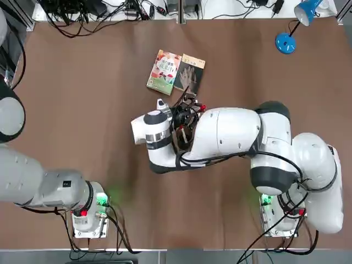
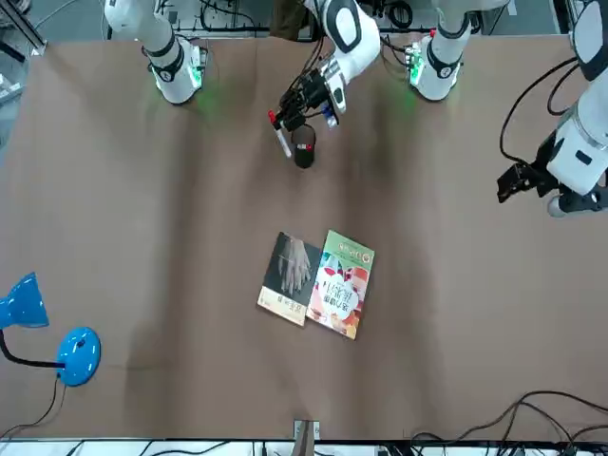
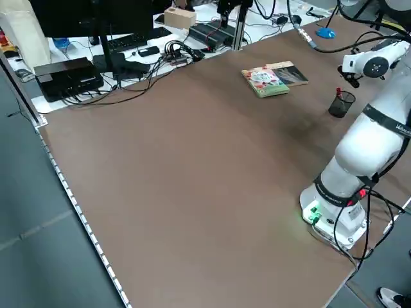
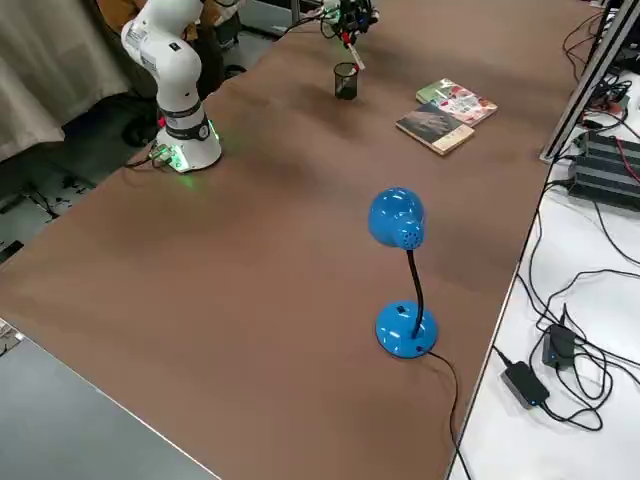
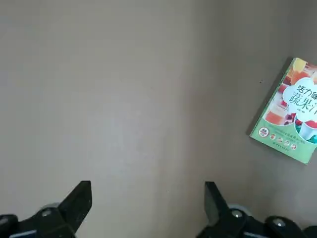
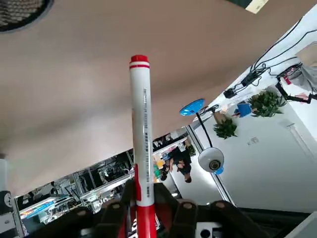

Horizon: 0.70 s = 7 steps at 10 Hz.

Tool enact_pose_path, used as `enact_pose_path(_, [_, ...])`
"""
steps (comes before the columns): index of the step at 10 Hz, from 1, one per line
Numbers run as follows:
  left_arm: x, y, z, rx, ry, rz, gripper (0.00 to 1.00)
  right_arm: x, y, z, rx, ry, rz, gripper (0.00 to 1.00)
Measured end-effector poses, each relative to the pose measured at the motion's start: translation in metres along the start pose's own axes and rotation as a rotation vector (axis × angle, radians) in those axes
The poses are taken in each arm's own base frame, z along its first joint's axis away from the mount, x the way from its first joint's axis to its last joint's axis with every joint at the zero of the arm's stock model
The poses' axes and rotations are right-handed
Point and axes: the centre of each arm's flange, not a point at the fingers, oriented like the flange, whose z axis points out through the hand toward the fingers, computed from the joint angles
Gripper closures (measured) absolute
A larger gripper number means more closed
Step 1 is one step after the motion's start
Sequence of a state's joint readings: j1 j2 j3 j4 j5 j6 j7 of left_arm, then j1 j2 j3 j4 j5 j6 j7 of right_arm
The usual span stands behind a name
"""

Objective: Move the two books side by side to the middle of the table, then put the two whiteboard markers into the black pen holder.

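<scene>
Right hand (image 6: 146, 198): was closed on a red-capped white marker (image 6: 141, 124), tilted near the black mesh pen holder (image 4: 346, 82). Left hand (image 5: 147, 183): idled wide, empty, above the brown matte bench (image 1: 82, 110). Two paperbacks (image 1: 164, 71): lay paired. Insertion apparently remained; alignment, lowering, release were needed.

Around the small black round mesh pen holder (image 3: 341, 104), the brown matte bench (image 3: 192, 186) carries two touching paperbacks (image 4: 447, 115) and a blue round-based lamp (image 4: 406, 328).

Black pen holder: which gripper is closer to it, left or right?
Right. The right gripper is close by the pen holder, gripping a marker; the left gripper hangs well away, toward the robot's left.
</scene>
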<state>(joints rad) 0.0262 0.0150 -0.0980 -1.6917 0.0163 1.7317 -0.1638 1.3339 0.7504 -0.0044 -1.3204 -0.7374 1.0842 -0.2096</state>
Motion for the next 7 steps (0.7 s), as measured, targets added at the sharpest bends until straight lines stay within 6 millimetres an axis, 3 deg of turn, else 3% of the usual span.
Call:
enact_pose_path(3, [0.004, -0.005, -0.004, -0.002, 0.01, 0.019, 0.0, 0.004, -0.019, -0.012, -0.029, 0.008, -0.032, 0.79])
enact_pose_path(7, [0.0, -0.023, -0.023, -0.016, -0.033, 0.088, 0.0, 0.028, -0.041, -0.014, -0.055, -0.001, -0.06, 0.79])
